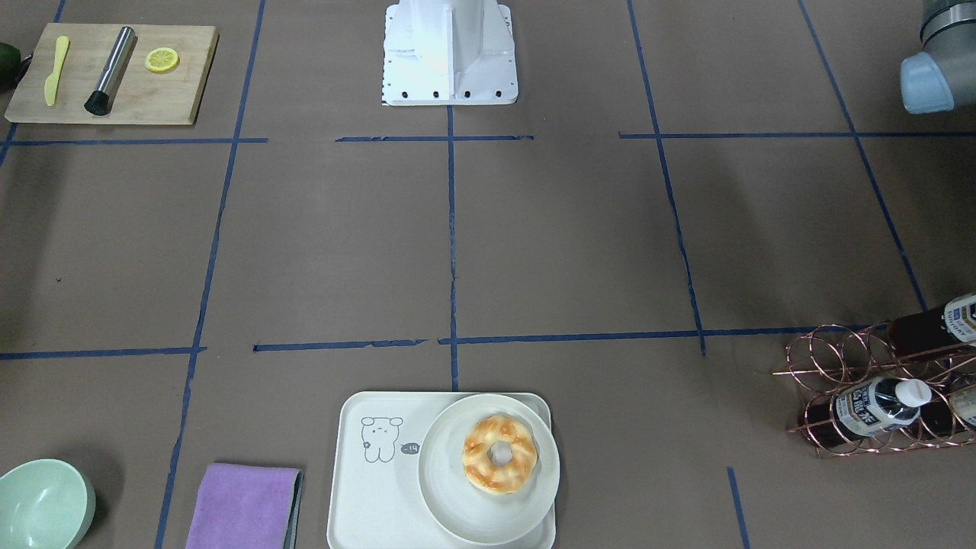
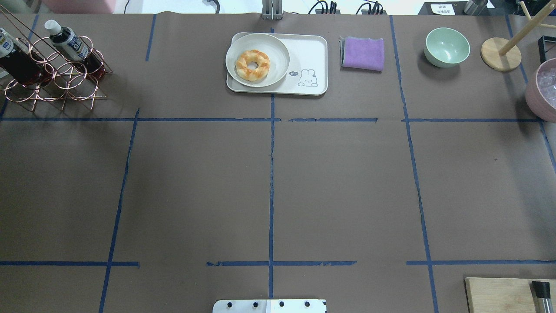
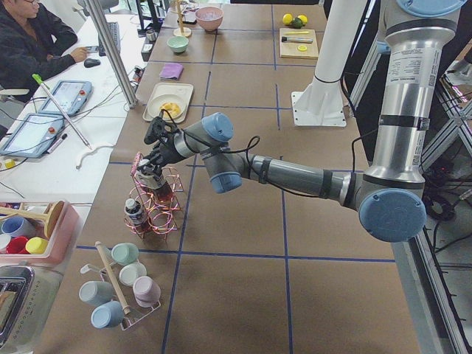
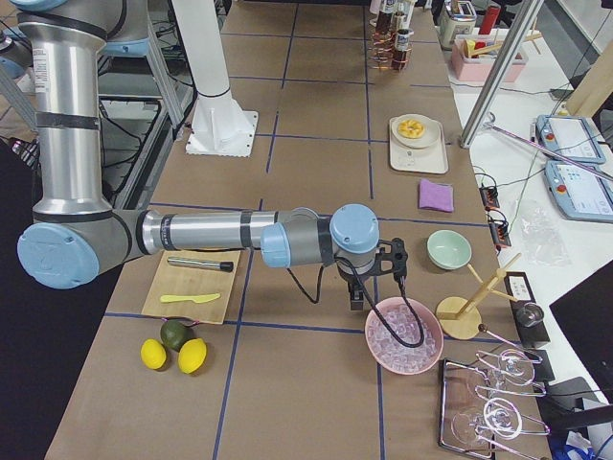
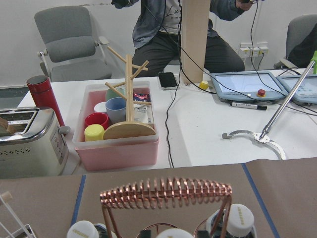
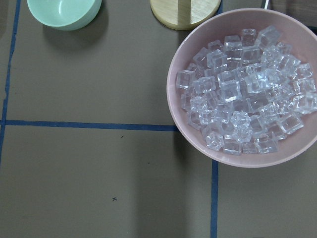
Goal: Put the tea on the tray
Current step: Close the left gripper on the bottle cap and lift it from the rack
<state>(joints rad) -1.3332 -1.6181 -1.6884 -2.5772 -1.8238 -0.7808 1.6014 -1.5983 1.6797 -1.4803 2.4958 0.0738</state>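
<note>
Tray [image 1: 358,496], bottom centre, holds only plate [image 1: 442,499] and donut [image 1: 499,454]. Tea [image 1: 869,404] lies in rack [image 1: 839,351], lower right; left gripper [image 3: 151,175] is at rack, finger state cannot be told. Transfer not yet done.

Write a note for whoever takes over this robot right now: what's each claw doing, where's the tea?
Left gripper: at the copper rack, by a bottle; open or shut, cannot tell.
Right gripper: beside the pink ice bowl; open.
Tea bottles sit in the rack.
Tray holds only a plate with a doughnut.
Done: no tea on tray.
Left: lift one bottle onto the tray's bare part.
</note>
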